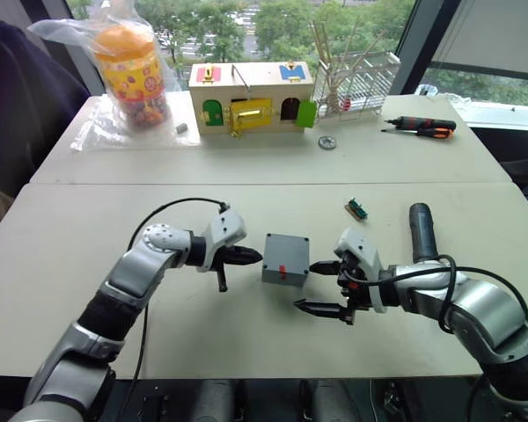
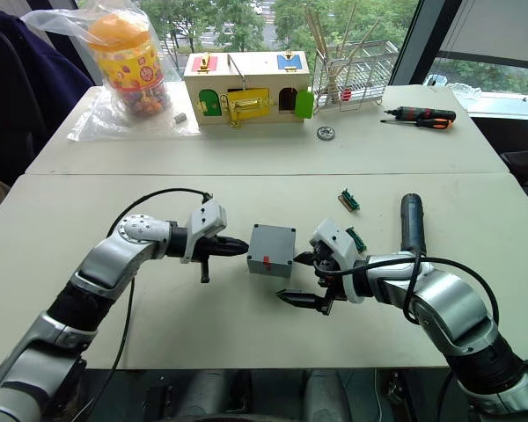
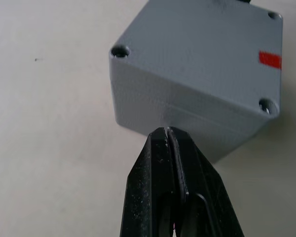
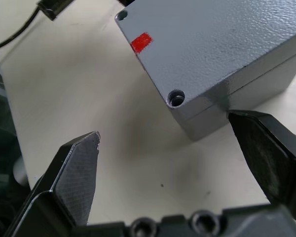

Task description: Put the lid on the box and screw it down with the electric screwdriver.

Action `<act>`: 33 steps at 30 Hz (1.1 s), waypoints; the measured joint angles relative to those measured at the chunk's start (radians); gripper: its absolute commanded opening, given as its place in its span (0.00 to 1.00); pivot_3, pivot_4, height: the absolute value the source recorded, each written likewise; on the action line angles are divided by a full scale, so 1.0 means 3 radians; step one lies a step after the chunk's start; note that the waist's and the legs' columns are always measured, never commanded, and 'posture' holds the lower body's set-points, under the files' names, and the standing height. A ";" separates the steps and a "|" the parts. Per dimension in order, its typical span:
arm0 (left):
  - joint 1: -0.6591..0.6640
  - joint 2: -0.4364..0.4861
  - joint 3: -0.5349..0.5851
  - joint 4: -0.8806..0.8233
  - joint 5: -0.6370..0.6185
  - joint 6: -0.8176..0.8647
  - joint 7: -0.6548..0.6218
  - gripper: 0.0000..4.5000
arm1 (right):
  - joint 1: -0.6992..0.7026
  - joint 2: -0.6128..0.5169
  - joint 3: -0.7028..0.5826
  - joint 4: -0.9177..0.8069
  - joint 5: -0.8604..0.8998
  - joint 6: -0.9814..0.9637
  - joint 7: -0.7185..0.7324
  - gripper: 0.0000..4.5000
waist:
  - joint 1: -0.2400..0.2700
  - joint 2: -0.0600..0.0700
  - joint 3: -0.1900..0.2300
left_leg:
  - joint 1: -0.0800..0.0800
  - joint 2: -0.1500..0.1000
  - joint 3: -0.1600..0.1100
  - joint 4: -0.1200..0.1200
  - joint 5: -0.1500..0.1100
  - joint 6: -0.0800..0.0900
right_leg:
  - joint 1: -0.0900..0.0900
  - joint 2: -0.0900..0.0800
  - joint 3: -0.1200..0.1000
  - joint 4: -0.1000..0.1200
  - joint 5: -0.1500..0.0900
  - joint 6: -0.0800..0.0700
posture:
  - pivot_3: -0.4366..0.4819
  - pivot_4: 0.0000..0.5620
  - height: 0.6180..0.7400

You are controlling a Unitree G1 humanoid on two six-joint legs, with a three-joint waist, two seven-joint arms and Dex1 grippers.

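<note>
The grey box (image 1: 285, 259) stands mid-table with its red mark (image 1: 282, 269) facing me. That face has corner screw holes (image 4: 176, 98) and a thin seam runs just behind it, so the lid (image 4: 207, 116) looks seated on the box. My left gripper (image 1: 255, 257) is shut and empty, its tip (image 3: 166, 132) against the box's left side. On the other side my right gripper (image 1: 319, 287) is open; one finger (image 4: 266, 148) sits at the box's right corner, the other (image 4: 79, 168) over bare table. The electric screwdriver (image 1: 421, 230) lies behind my right arm.
At the back stand a wooden box with coloured doors (image 1: 251, 97), a bagged jar with an orange lid (image 1: 132, 75) and a wire rack (image 1: 356, 79). An orange-and-black hand screwdriver (image 1: 427, 127), a metal disc (image 1: 327, 142) and a small green part (image 1: 356, 208) lie behind the box.
</note>
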 measured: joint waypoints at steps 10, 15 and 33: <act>-0.0235 -0.0137 -0.0051 0.0507 0.0203 -0.0367 -0.0029 0.00 | 0.0034 -0.0126 -0.0175 -0.0267 0.0205 0.0261 -0.0066 0.98 | -0.0003 -0.0001 0.0001 | -0.0001 0.0000 -0.0002 -0.0001 0.0000 0.0001 | -0.0001 -0.0001 0.0000 0.0000 0.0000 0.0000 | 0.48 0.27 0.76; -0.0125 0.0164 -0.0014 0.0309 0.0244 -0.0335 -0.0073 0.00 | 0.0030 -0.0363 -0.0152 0.0006 -0.0174 -0.0010 -0.0100 0.98 | -0.0003 -0.0001 0.0001 | 0.0000 0.0000 -0.0002 -0.0001 -0.0001 0.0001 | -0.0002 -0.0002 0.0000 0.0000 0.0000 0.0000 | 0.48 0.27 0.76; 0.0167 -0.0034 -0.0084 -0.0216 0.0200 -0.0056 0.0054 0.00 | -0.0163 -0.0090 0.0328 0.0477 -0.0655 -0.0688 0.0375 0.98 | -0.0002 -0.0003 0.0002 | -0.0001 0.0000 -0.0003 0.0000 0.0000 0.0001 | 0.0000 -0.0001 -0.0002 0.0002 0.0000 0.0000 | 0.48 0.27 0.76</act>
